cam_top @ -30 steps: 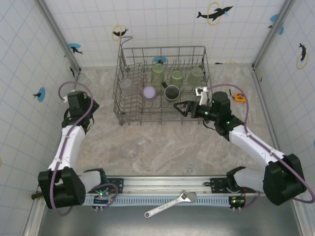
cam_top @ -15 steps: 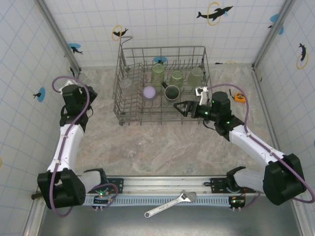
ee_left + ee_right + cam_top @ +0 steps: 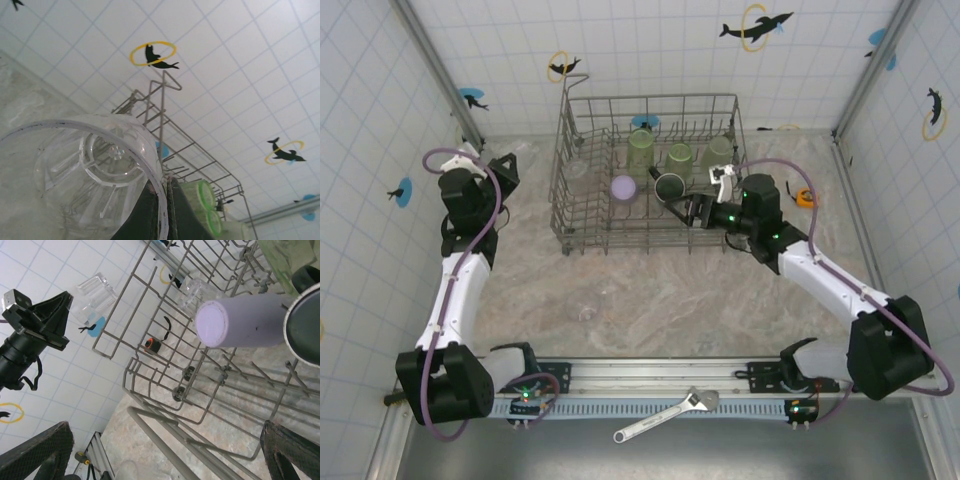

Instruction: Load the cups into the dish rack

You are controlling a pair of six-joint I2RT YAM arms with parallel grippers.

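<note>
- Rack (image 3: pixel 620 237) stands at the far middle of the desk (image 3: pixel 720 300), close to the back wall. The desk in front of it is bare but for a faint clear cup between the two arms.
- Left pincer (image 3: pixel 507 165) is raised to the left of the rack's left side, apart from it, and clamped on a clear cup (image 3: pixel 85 185). In the wrist view the rack's loop handle stands beyond the cup's rim.
- Right pincer (image 3: pixel 682 207) is at the rack's front edge, right of centre, jaws spread wide with nothing gripped. The black mug (image 3: pixel 669 185) is just past its tips.
- Green cups (image 3: pixel 640 145): three, in a row along the rack's far side.
- Lavender cup (image 3: pixel 624 187): one, standing in the rack, just left of the mug.
- Black mug: one, in the rack.
- Clear cups: one held, a second cup (image 3: pixel 578 165) in the rack's far-left part, and a faint third cup (image 3: pixel 588 310) loose on the open desk, well apart from the rack.
- Wrench (image 3: pixel 665 413): one, at the near edge.
</note>
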